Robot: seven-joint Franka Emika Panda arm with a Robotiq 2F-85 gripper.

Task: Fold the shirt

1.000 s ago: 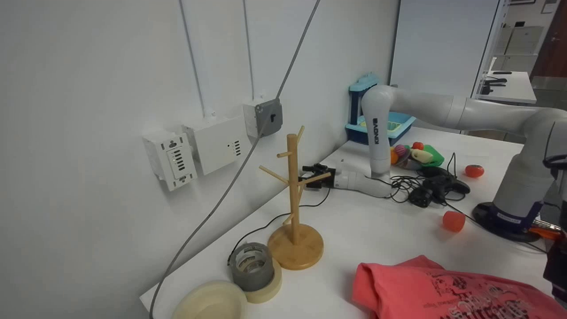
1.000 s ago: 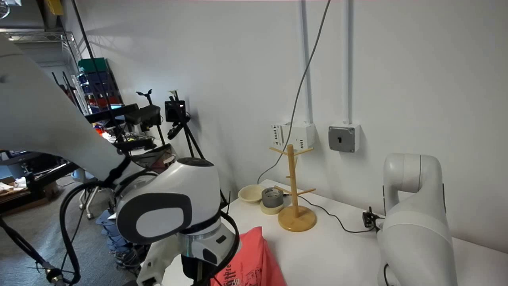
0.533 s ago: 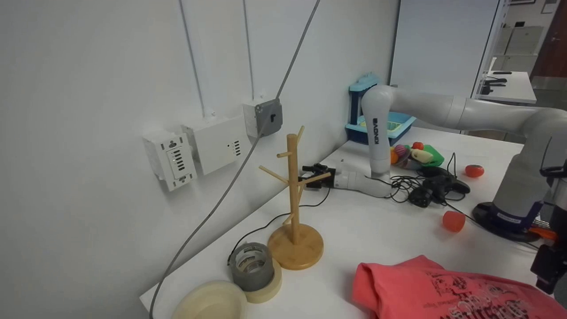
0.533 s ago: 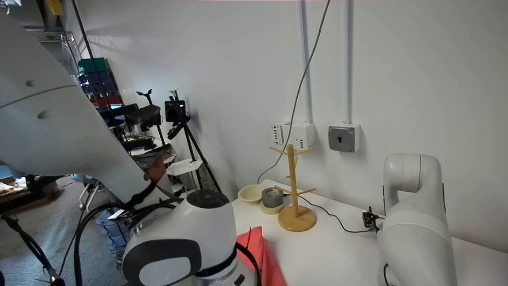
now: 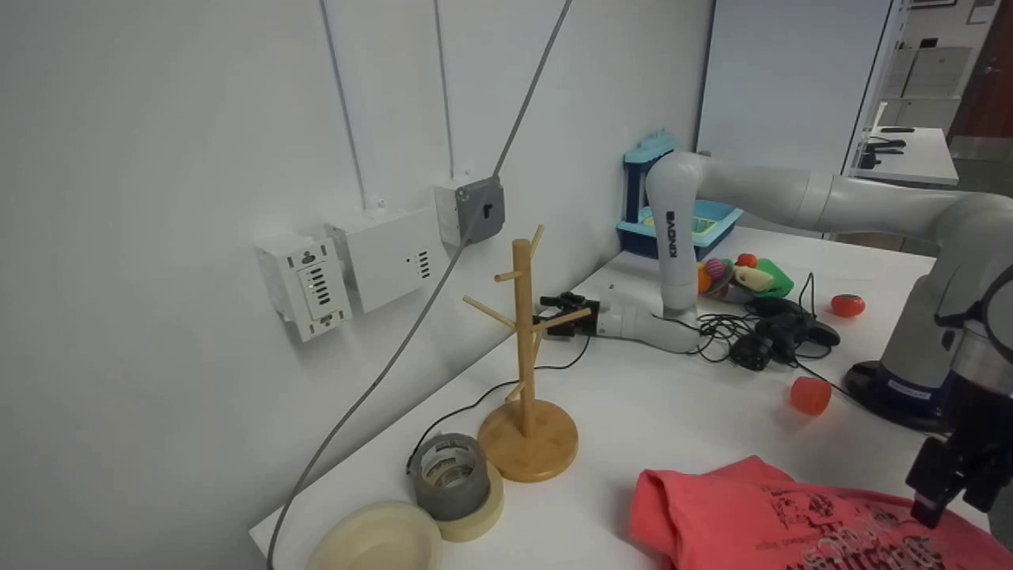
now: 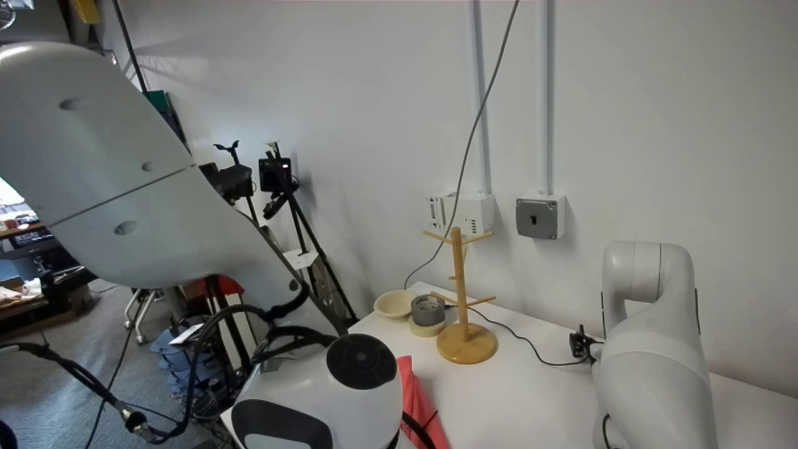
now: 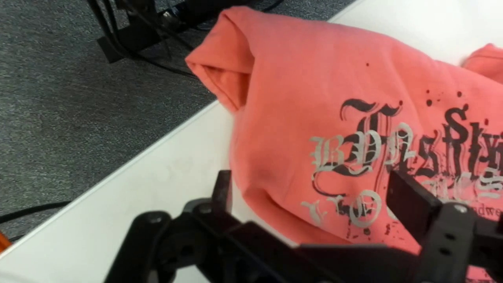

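Observation:
The coral-red shirt (image 5: 744,522) lies wrinkled on the white table with dark and silver lettering on top. In an exterior view only a strip of the shirt (image 6: 421,402) shows past the arm. In the wrist view the shirt (image 7: 290,90) has a folded, open corner at upper left that reaches past the table edge, and a fold along its lower-left side. My gripper (image 7: 314,196) is open with nothing between its fingers. Its left finger is over bare table beside the shirt, its right finger over the print. In an exterior view the gripper (image 5: 954,503) is above the shirt's right part.
A wooden stand (image 5: 528,443), tape rolls (image 5: 455,483) and a cream bowl (image 5: 378,542) stand beyond the shirt. A red round object (image 5: 810,395) and a Kinova arm (image 5: 807,198) are farther back. The table edge (image 7: 129,159) and the floor show in the wrist view.
My gripper has moved in from the right edge of an exterior view to above the shirt. The arm has swung forward and now covers more of the shirt. The shirt has not moved.

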